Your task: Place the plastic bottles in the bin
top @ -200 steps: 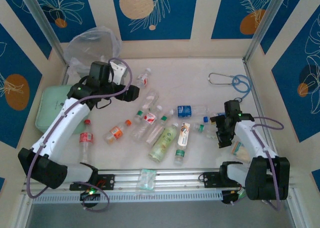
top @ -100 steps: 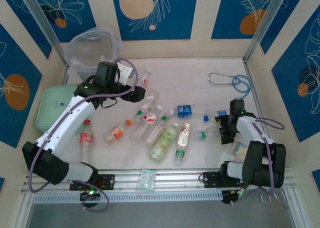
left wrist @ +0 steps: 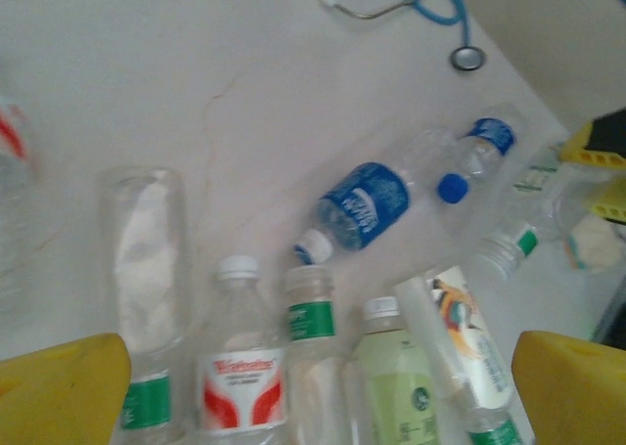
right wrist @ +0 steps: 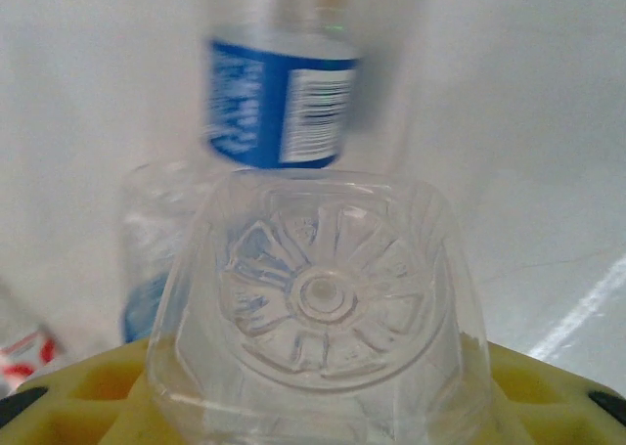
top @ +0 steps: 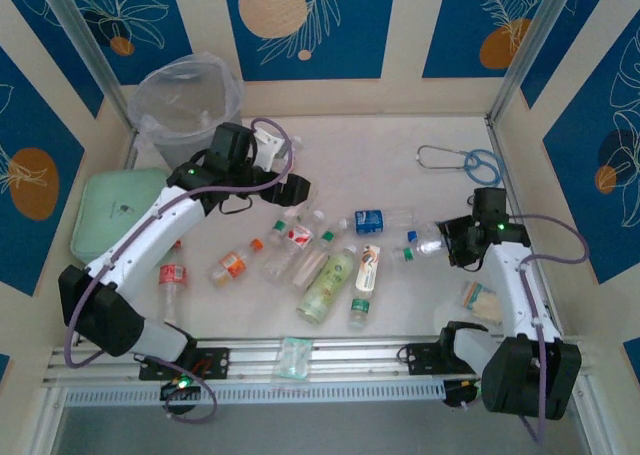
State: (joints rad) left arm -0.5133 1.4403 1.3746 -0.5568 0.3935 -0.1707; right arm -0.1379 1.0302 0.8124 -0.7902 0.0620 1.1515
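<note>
Plastic bottles (top: 325, 260) lie scattered mid-frame, well apart from the bin (top: 190, 95) at upper left. Right gripper (top: 453, 242) clamps one clear bottle (right wrist: 318, 298) at right; left gripper (top: 292, 187) fingers are spread, empty.

Far edge: white table (top: 370, 145) bare but for one clear bottle between the round translucent grey bin (top: 190, 105) in the far-left corner and the blue-tubed stethoscope (top: 484, 165) towards the far-right corner.
Centre: small clear plastic bottles (top: 297, 237) lie packed side by side, gaps narrow.
Left edge: mint-green square lidded box (top: 105, 215), with the left arm (top: 150, 225) slanting past its inner side.
Right edge: right gripper (top: 448, 243) clamps a clear bottle (top: 428, 243); flat wrapped packet (top: 480, 300) nearer.
</note>
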